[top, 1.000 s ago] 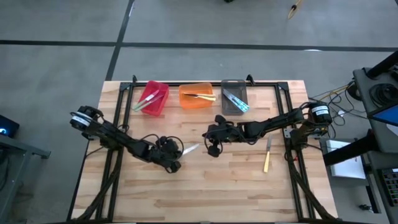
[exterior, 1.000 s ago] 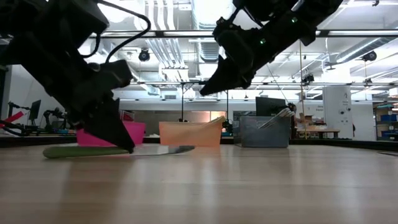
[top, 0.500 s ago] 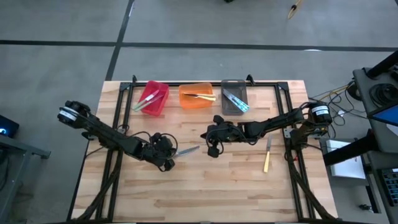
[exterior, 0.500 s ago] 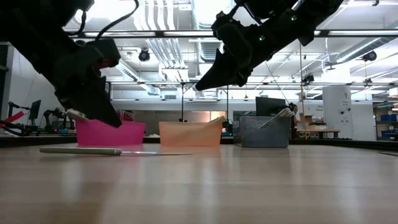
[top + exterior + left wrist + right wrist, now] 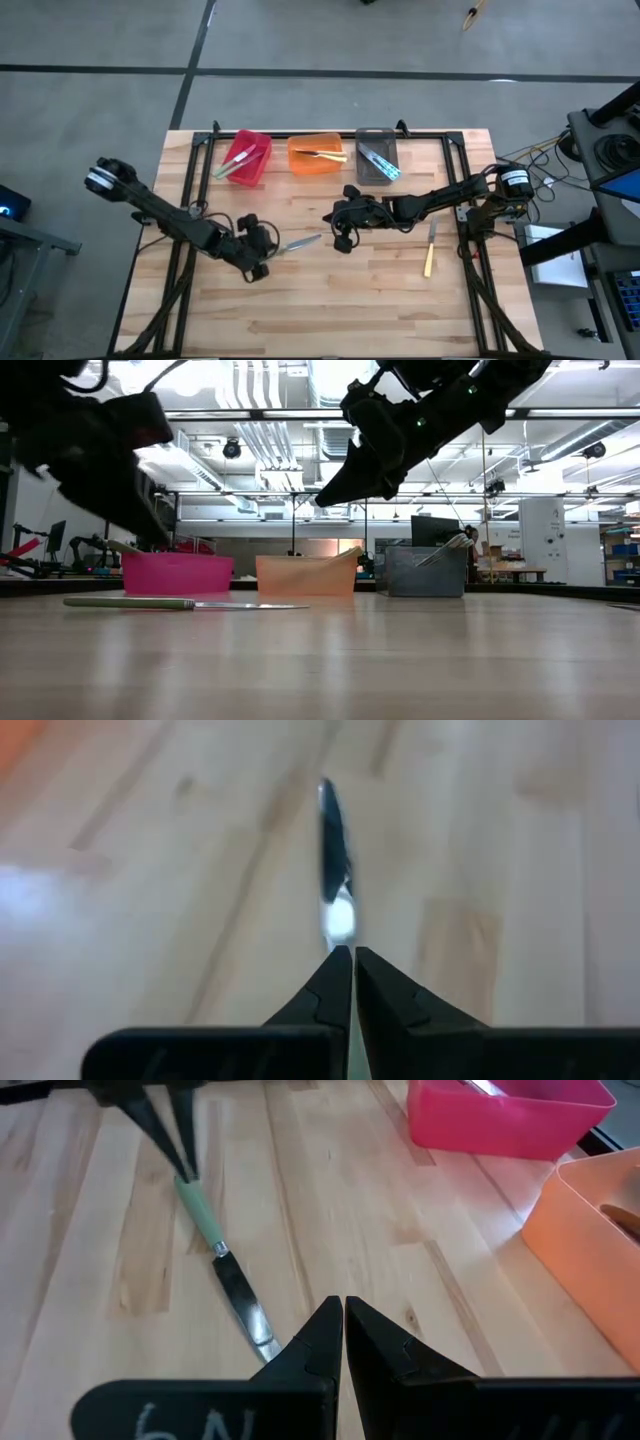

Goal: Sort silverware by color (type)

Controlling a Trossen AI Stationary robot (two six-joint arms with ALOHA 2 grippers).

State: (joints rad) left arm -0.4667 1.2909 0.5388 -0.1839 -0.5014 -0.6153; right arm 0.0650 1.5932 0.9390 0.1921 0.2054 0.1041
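Left gripper (image 5: pixel 262 262) pressed together at green-handled knife (image 5: pixel 297 242) handle end, knife flat on table (image 5: pixel 330 300). Right gripper (image 5: pixel 340 232) pressed together, empty, hovering mid-table.

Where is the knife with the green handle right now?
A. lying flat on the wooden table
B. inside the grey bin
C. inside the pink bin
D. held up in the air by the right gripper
A: the green-handled knife lies flat on the table, in front of the bins, with nothing lifting it.
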